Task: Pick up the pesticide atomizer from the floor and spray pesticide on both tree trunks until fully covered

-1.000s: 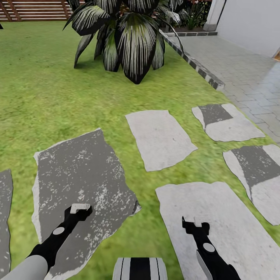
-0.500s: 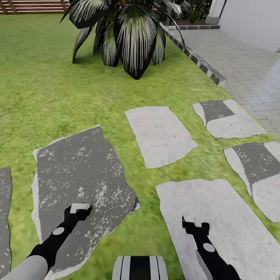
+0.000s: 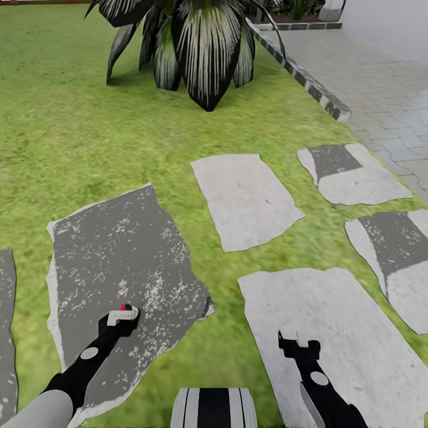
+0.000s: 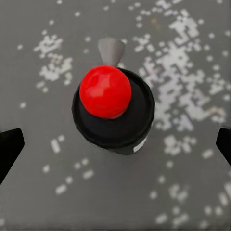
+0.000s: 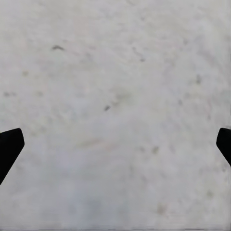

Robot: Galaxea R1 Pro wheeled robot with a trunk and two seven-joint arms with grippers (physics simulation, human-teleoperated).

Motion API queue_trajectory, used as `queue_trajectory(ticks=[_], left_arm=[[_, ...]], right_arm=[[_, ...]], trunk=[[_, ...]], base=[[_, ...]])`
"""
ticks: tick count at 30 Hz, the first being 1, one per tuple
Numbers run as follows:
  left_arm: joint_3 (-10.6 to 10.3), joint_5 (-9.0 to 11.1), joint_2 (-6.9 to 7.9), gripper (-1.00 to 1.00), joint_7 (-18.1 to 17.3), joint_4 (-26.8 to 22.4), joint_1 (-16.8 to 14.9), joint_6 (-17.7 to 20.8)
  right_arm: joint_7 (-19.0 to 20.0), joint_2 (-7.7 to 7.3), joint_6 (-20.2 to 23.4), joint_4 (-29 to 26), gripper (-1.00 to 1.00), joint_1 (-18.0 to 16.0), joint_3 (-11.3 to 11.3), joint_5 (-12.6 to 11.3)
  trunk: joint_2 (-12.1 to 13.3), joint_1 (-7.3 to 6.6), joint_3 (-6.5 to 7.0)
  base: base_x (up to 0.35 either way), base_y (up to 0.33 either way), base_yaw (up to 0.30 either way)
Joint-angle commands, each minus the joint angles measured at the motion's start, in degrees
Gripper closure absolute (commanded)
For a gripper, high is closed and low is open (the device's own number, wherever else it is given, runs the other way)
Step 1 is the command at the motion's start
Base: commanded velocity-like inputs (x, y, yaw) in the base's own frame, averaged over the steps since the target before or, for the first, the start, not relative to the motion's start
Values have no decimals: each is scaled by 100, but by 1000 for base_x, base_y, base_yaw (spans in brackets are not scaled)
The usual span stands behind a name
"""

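Observation:
The pesticide atomizer [image 4: 113, 115] is a small dark round bottle seen from above, with a red ball on top and a grey nozzle. It stands on a dark grey stepping stone [image 3: 119, 244] in the garden. My left gripper [image 4: 115, 149] hangs over it, open, its black fingertips wide apart on either side and not touching it. In the head view the atomizer's red top [image 3: 125, 307] peeks out at the tip of the left gripper [image 3: 122, 316]. My right gripper [image 3: 297, 342] is open over a pale stepping stone [image 3: 351, 333], with nothing between its fingers [image 5: 10, 144]. The trees are out of view.
Green grass floor [image 3: 71, 119] surrounds several stepping stones. A low plant with dark striped leaves [image 3: 202, 47] stands at the far middle. A striped curb [image 3: 309, 83] borders grey paving [image 3: 380, 89] at the right.
The whole view has shifted, so the camera moved; plant and stones sit higher in the picture. The atomizer's red top now shows at the left gripper's tip. Both arms hold their pose.

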Motion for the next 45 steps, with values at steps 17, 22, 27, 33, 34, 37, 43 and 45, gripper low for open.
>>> queue_trajectory(ticks=[17,22,27,33,34,37,43,45], left_arm=[[0,-3,-8,-100,0,61,0,-1],[0,0,-9,-100,0,58,0,-1],[0,0,-9,-100,0,40,0,-1],[0,0,-9,-100,0,36,0,-1],[0,0,-9,-100,0,36,0,-1],[0,0,-9,-100,0,27,0,-1],[0,0,-9,-100,0,16,1,-1],[1,0,-9,-100,0,17,5,-1]], right_arm=[[0,0,0,-4,-100,1,0,0],[0,0,0,-8,-100,0,0,0],[0,0,0,-9,-100,-1,0,0],[0,0,0,-9,-100,4,0,0],[0,0,0,-9,-100,2,0,0],[0,0,0,-9,-100,1,0,0],[0,0,0,-2,-100,1,0,0],[0,0,0,-1,-100,1,0,0]], trunk=[[-3,5,-81],[-3,5,-83],[-3,5,-83],[-3,5,-83],[-3,5,-83],[-3,5,-83],[-3,5,-83],[-3,5,-83]], base=[[0,0,0],[50,6,0],[41,14,0],[6,2,0],[7,0,0],[86,0,0],[42,0,0],[7,0,0]])
